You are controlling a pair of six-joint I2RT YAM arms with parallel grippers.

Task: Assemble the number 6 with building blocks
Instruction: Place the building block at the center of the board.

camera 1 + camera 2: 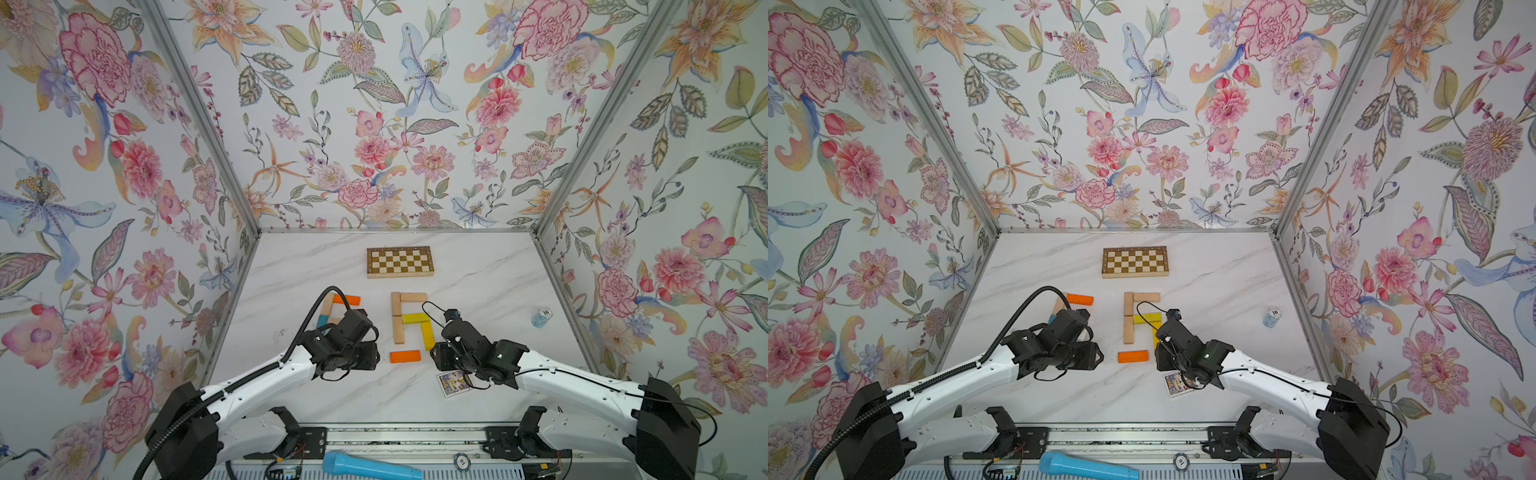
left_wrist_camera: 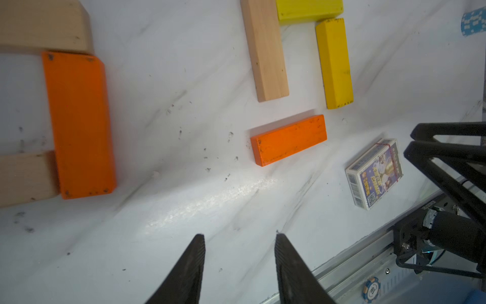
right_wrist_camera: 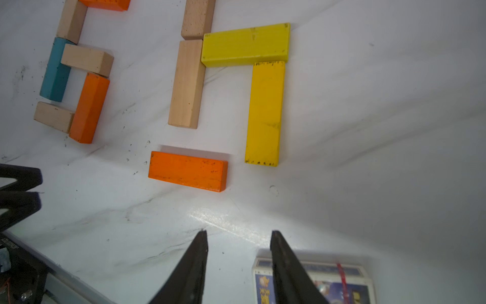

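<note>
The building blocks lie in two groups on the marble table. In the middle group, pale wood bars (image 1: pixel 397 318) form a column with a pale top bar (image 1: pixel 413 297). A yellow bar (image 3: pixel 246 44) and a second yellow bar (image 3: pixel 265 113) make a corner beside the column. A loose orange block (image 1: pixel 405 356) (image 3: pixel 188 171) lies just in front of that group, apart from it. The left group holds a teal bar (image 3: pixel 55 69), orange bars (image 2: pixel 79 123) and pale bars. My left gripper (image 2: pixel 239 235) is open over bare table, with nothing between its fingers. My right gripper (image 3: pixel 238 233) is open and empty too, beside the card box.
A checkered board (image 1: pixel 400 262) lies at the back centre. A stack of blue chips (image 1: pixel 541 318) stands at the right. A card box (image 1: pixel 453 383) lies under my right wrist. On the front rail lie a light-blue microphone (image 1: pixel 370 467) and one chip (image 1: pixel 462 461). Floral walls close three sides.
</note>
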